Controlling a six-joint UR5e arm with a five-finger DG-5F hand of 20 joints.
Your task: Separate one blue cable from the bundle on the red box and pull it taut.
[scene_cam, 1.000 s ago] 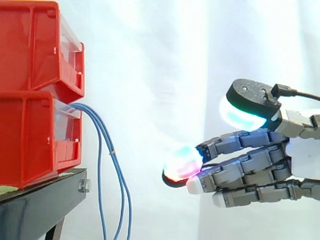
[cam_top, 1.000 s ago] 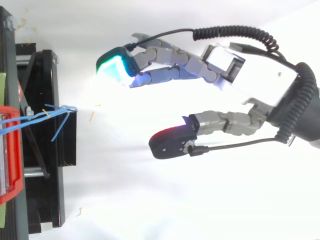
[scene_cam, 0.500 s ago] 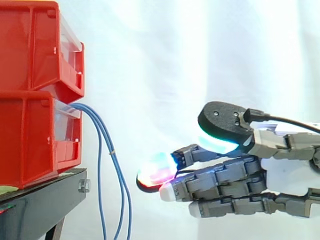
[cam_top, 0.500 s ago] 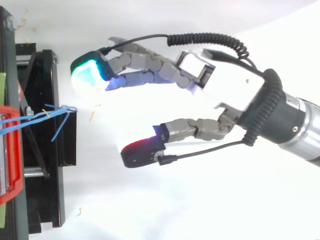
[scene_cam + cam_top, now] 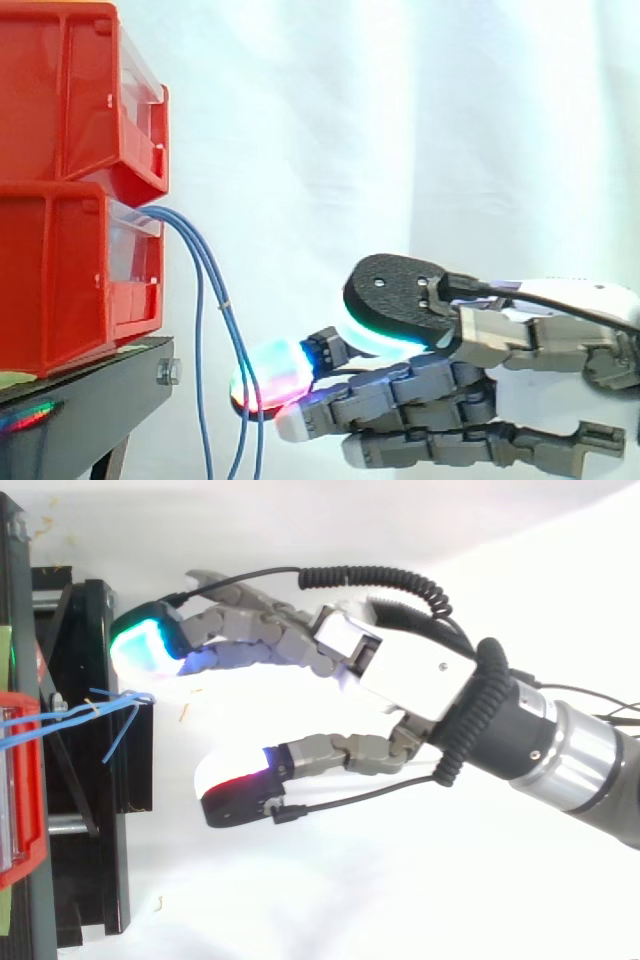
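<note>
Beside the blue cables [image 5: 205, 300] hovers the spread hand [image 5: 400, 670], perhaps touching.

hand [image 5: 400, 675] nearer blue cables [image 5: 215, 300], lower

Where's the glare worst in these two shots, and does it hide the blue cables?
Top view: the white surface beside the hand is washed out, yet the thin blue cables show plainly over the black stand. Side view: the hand's glowing fingertip pad blooms across the cables' lower stretch; a coloured glint lies on the stand's edge.
</note>
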